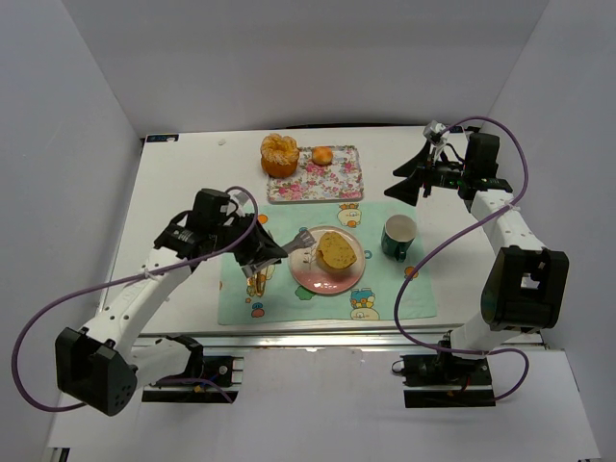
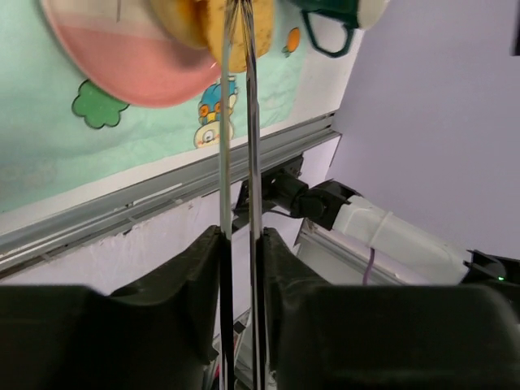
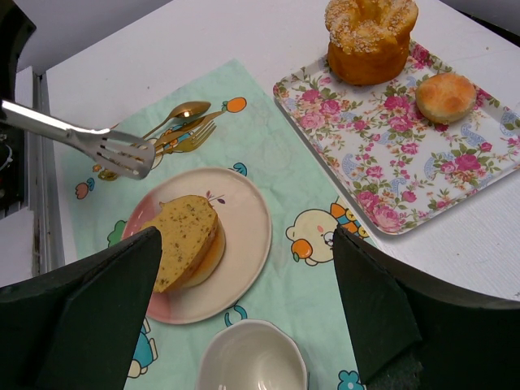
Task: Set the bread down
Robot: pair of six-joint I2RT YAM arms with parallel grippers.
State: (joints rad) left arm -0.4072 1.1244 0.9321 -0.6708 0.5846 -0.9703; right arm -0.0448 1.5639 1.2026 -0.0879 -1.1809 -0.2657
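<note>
A cut yellow bread loaf (image 1: 336, 250) lies on a pink plate (image 1: 351, 281) on the green placemat; it also shows in the right wrist view (image 3: 183, 240). My left gripper (image 1: 258, 252) is shut on metal tongs (image 1: 300, 241), whose slotted tip (image 3: 114, 150) hovers by the plate's left rim, apart from the bread. In the left wrist view the tongs' arms (image 2: 236, 122) run between my fingers (image 2: 203, 276) towards the bread (image 2: 183, 20). My right gripper (image 1: 409, 183) is open and empty, held high over the back right of the table.
A floral tray (image 1: 289, 195) at the back holds a ring-shaped bread (image 1: 279, 154) and a small bun (image 1: 322, 155). A green cup (image 1: 398, 237) stands right of the plate. Gold cutlery (image 3: 183, 122) lies on the placemat (image 1: 385, 298) left of the plate.
</note>
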